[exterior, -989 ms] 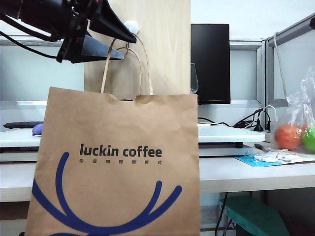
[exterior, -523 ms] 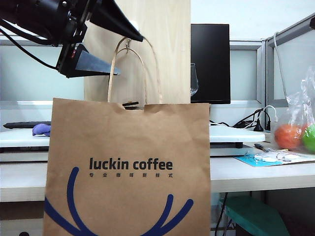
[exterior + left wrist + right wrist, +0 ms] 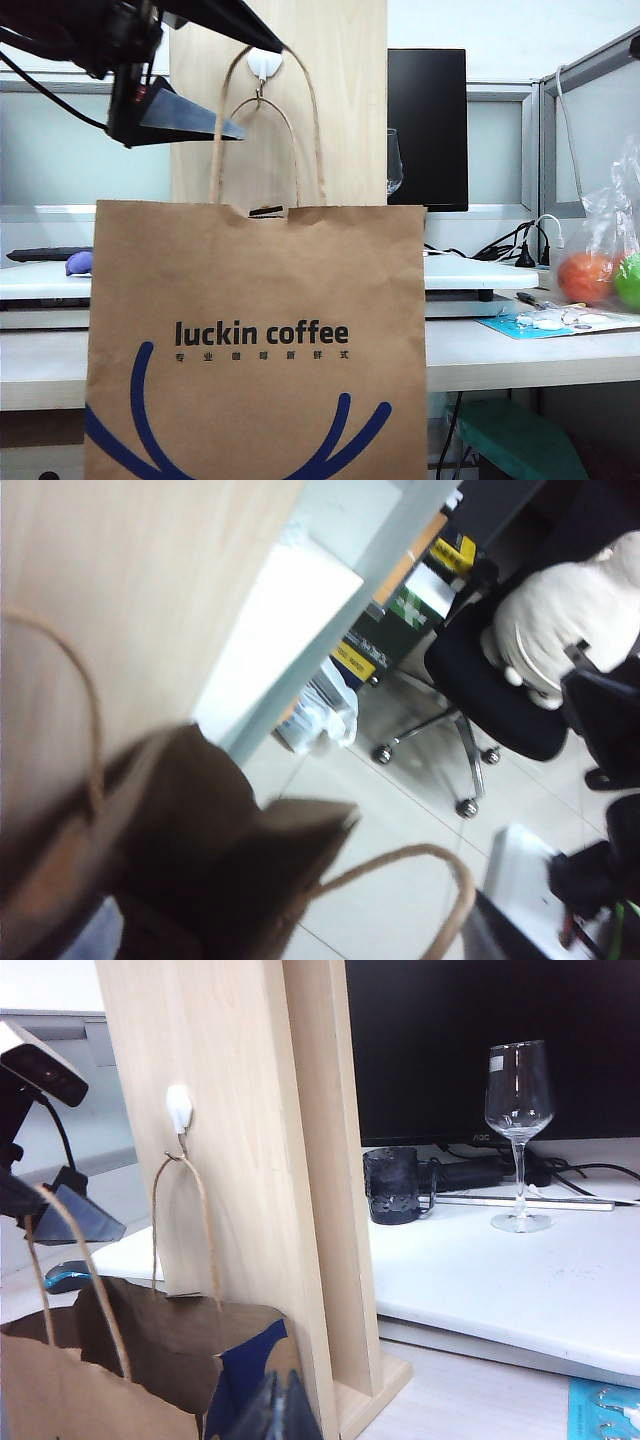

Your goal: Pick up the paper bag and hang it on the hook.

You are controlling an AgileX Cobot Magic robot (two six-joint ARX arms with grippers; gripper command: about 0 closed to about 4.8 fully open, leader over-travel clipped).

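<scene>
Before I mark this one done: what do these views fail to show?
- Paper bag: its bottom is cut off by the frame's lower edge in the exterior view.
- Second handle: the right wrist view shows one handle on the hook; the near one stands free.
- Left gripper: open beside the hook; its upper finger is partly cut by the top edge.
- Right gripper: only dark tips at the frame's edge, opening unreadable.
</scene>
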